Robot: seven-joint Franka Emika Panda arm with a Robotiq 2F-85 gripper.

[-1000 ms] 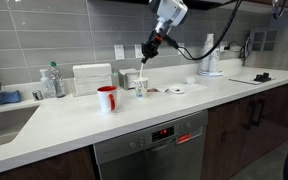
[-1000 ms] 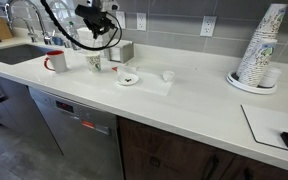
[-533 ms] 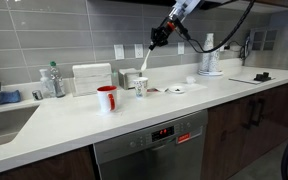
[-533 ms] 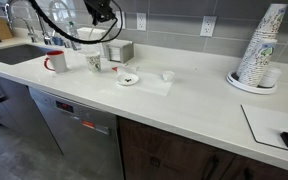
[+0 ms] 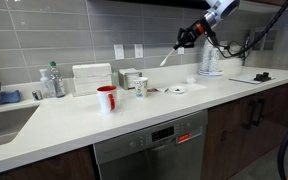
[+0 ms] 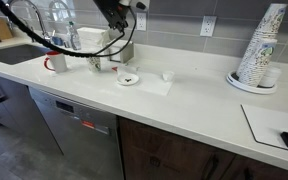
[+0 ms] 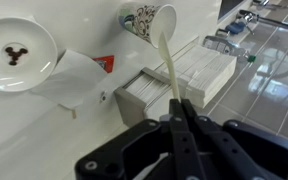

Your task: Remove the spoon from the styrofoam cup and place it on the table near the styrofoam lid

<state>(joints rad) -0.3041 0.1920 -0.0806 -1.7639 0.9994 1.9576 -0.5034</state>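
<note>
**A:** Gripper (image 7: pixel 176 108) state?

**B:** Jaws are seen pressed together on one end of the spoon (image 7: pixel 168 62). The rest of it sticks out straight ahead of the fingers. The bowl end is the far one. Grip is confirmed in the wrist view and one exterior view.

**A:** Anything hidden?

**B:** In the other exterior view the arm (image 6: pixel 114 12) is crowded against the top edge. Jaws and spoon can't be made out there. The far end of the spoon is overlapped with the styrofoam cup (image 7: pixel 149 20) in the wrist view, and contact can't be judged from that.

**A:** Settled elsewhere?

**B:** Yes. The gripper (image 5: pixel 189 37) is shown high above the countertop (image 5: pixel 134 118). The spoon (image 5: pixel 167 58) is hung slanting below it, in the air and touching nothing.

**A:** Cup and lid?

**B:** The cup is stood upright near the red mug (image 5: pixel 107 98), below and off to one side of the spoon. The styrofoam lid (image 5: pixel 175 90) is laid flat, roughly under the spoon tip, and its dark spot is noted. A white napkin (image 7: pixel 74 80) is seen just beside it.

**A:** Room?

**B:** White counter, grey tiled wall (image 5: pixel 44 35), sink (image 5: pixel 4 120), dishwasher (image 5: pixel 149 150) below, paper cup stack (image 6: pixel 259 50) well apart.
</note>
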